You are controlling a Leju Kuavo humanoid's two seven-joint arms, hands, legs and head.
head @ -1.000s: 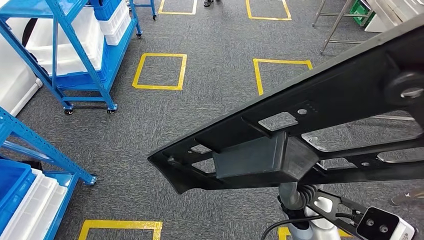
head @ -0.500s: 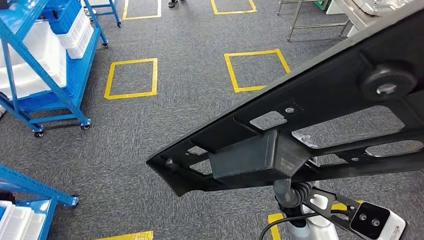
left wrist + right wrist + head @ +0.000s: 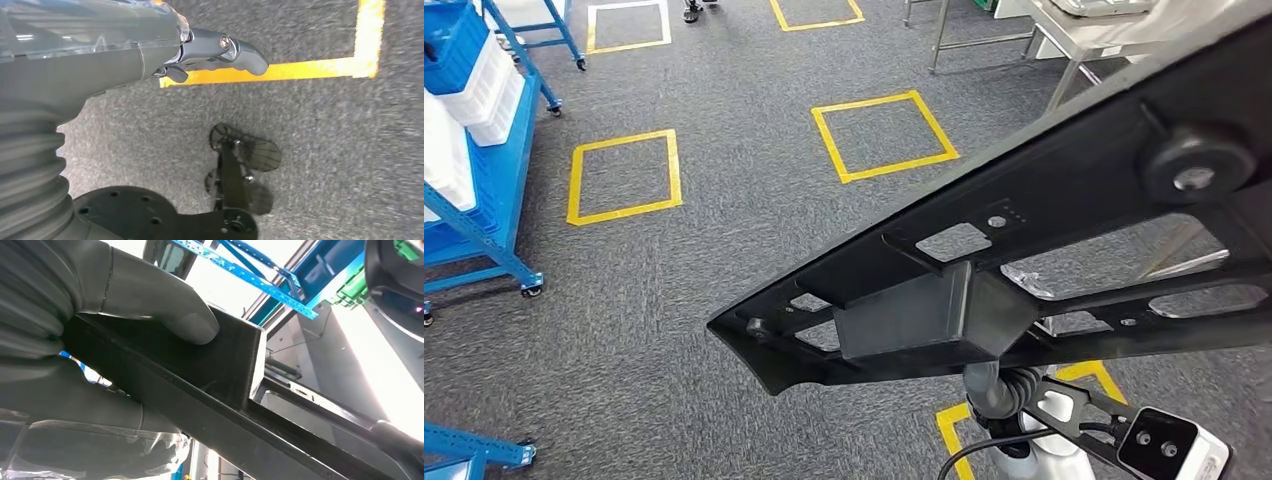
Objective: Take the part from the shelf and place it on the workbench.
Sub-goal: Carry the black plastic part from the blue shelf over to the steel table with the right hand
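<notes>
Right hand [image 3: 100, 365] clamped around black part [image 3: 1024, 260].

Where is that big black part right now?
The black part is in the robot's right hand, carried above the grey carpet and stretching across the right of the head view, with the steel workbench ahead at upper right.

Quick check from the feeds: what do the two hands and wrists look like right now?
The left hand has dark grey, glossy, rounded fingers on a smooth grey shell behind a ribbed grey wrist cover. The right hand shows a thick matte grey thumb and similar grey ribbing, with a clear glossy film low on the wrist.
</notes>
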